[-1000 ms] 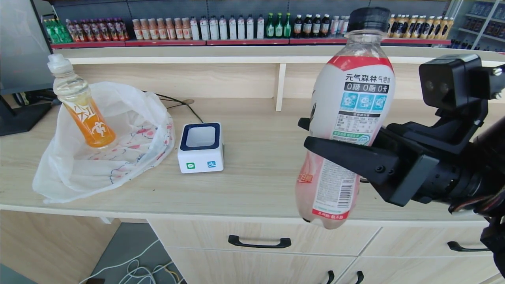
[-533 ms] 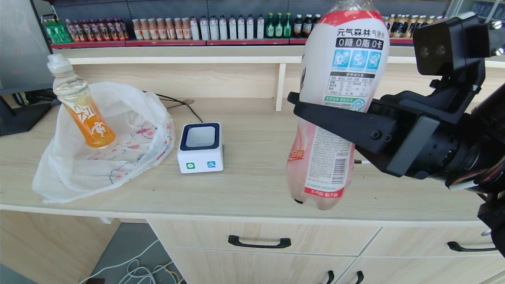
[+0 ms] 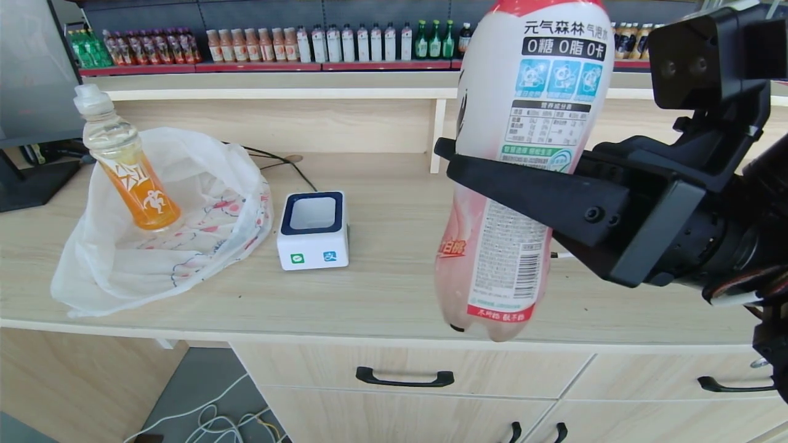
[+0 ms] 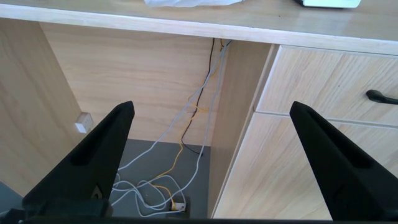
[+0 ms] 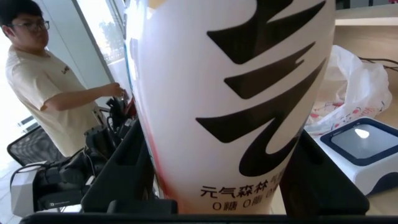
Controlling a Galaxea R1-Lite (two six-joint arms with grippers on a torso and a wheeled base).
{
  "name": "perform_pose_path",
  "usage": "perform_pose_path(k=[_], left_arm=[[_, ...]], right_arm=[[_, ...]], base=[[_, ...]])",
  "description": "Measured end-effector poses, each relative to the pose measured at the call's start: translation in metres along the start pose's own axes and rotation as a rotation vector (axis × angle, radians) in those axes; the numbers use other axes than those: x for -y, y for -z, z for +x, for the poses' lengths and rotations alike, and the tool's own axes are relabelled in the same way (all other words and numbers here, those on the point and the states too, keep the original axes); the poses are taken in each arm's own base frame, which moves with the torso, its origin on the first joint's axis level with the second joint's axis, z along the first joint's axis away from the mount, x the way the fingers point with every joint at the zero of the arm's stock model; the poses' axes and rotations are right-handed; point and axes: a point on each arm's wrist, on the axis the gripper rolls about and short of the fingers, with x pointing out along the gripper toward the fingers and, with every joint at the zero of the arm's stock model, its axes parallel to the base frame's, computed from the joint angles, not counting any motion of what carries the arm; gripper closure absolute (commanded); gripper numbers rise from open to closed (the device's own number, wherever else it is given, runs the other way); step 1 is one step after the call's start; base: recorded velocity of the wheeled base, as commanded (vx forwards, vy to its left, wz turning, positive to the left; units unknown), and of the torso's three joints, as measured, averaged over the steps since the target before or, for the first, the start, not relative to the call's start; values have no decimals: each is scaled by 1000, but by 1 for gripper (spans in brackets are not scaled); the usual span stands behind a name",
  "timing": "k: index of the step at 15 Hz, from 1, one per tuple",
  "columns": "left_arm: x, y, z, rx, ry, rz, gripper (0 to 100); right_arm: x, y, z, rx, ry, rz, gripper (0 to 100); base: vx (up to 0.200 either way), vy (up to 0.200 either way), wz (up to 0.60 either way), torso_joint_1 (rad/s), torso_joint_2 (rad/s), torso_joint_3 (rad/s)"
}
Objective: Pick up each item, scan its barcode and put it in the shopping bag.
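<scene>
I'm looking over a light wood counter (image 3: 381, 295) with drawers (image 3: 406, 375) below it and a shelf of drinks (image 3: 345, 43) along the back wall. On it lies a white shopping bag (image 3: 184, 246) with an orange drink bottle (image 3: 132, 178) leaning in it, and just beside the bag stands the white scanner (image 3: 313, 231). Compared with a second ago, the right gripper (image 3: 446, 159) has carried the pink bottle (image 3: 523, 184) higher and slightly toward the scanner, so its cap is now cut off at the top. The gripper is clamped around the bottle's middle, holding it in the air over the counter's front edge. Its long axis is nearly upright, neck up, base tipped a little left, and the barcode (image 3: 523, 271) faces my head camera. The left gripper (image 4: 211, 109) hangs below the counter with its fingers spread wide.
</scene>
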Motion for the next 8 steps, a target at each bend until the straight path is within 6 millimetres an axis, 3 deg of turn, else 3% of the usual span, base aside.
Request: perform_pose_path(k=[8], left_arm=[[0, 0, 0, 0, 0, 0, 0]], right_arm=[[-1, 0, 0, -2, -6, 1, 100]], base=[[0, 0, 0, 0, 0, 0]])
